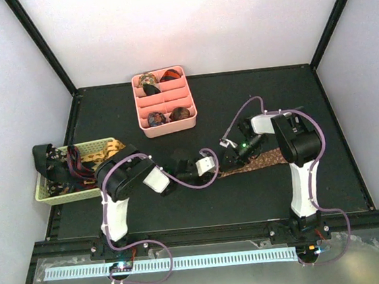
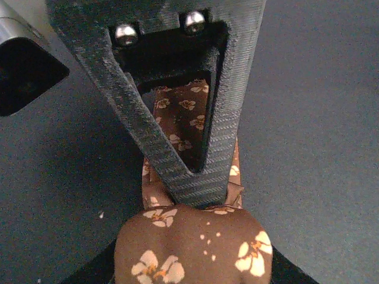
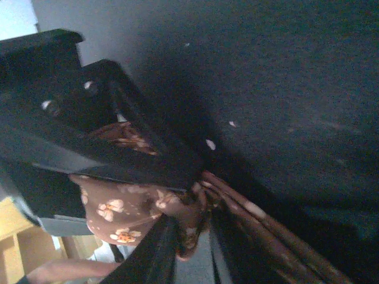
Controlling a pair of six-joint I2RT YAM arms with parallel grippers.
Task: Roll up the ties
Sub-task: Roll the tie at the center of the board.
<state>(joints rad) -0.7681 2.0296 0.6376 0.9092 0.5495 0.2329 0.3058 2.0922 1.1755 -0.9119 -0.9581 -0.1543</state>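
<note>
On the black mat (image 1: 216, 203), my left gripper (image 2: 196, 188) pinches the brown tie (image 2: 189, 248). The right gripper holds the tie too. If either grip loosens, the roll could unwind.

A brown tie (image 1: 262, 159) with pale orange flowers lies flat on the counter right of centre, its strip running off to the right. Its left end is wound into a small rounded roll (image 2: 195, 248). Other dark rolls (image 1: 156, 118) sit at upper centre. Loose ties (image 1: 70, 165) in dark and orange tones lie heaped at far left.
</note>
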